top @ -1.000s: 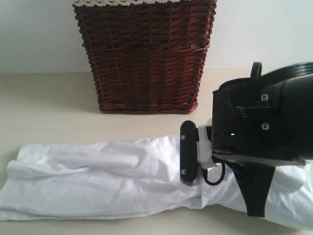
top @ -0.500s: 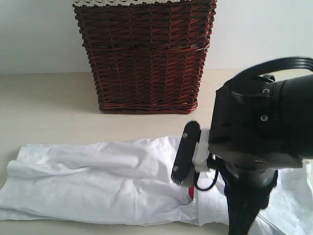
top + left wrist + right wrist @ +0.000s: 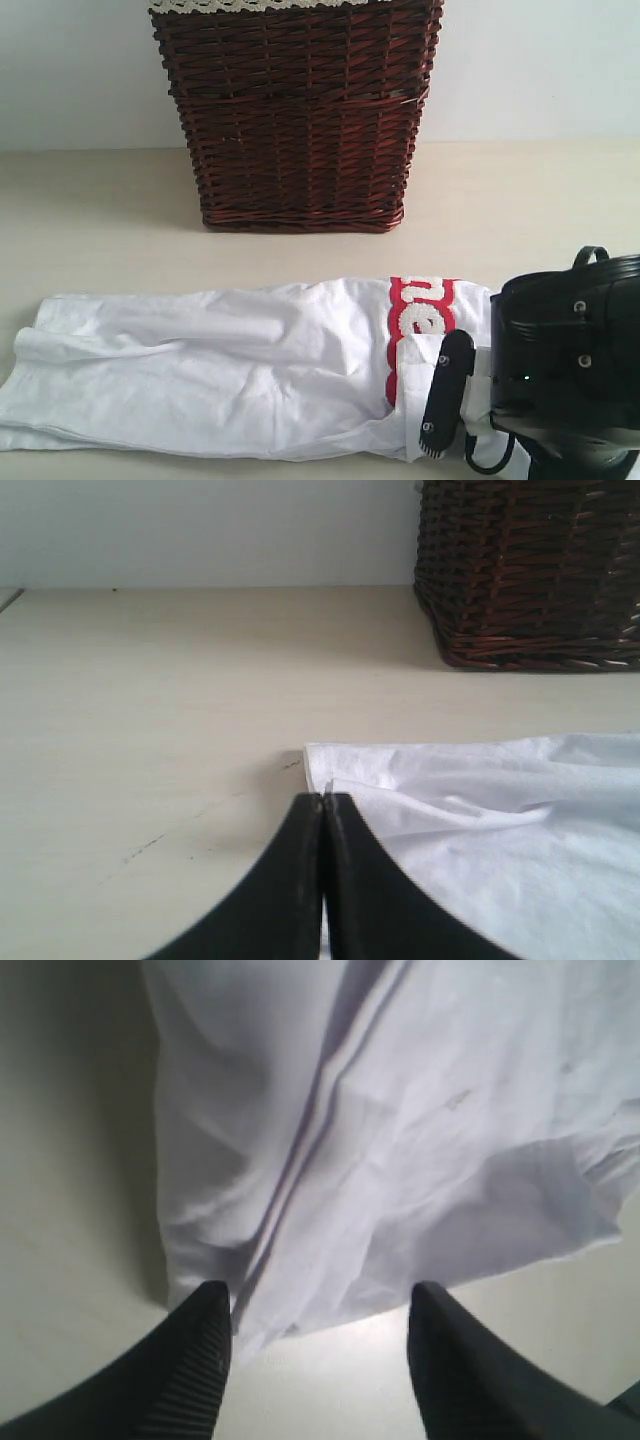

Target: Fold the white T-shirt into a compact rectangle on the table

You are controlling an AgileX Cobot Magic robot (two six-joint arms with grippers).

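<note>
One white T-shirt, long axis left-to-right on table, lettering near right

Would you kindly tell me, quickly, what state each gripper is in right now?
Left gripper: shut, tips clear of the white T-shirt; holding nothing.
Right gripper: open, holding nothing.

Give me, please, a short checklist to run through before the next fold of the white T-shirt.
1. Right gripper open: ok, jaws apart above an edge of the white T-shirt.
2. Left gripper holding cloth: not ok; it is shut on nothing.
3. Wicker basket clear of the shirt: ok, they stand apart.
4. Shirt wholly on the table: cannot tell; the right arm hides one end.
5. Compact rectangle reached: not ok, a long band.
</note>
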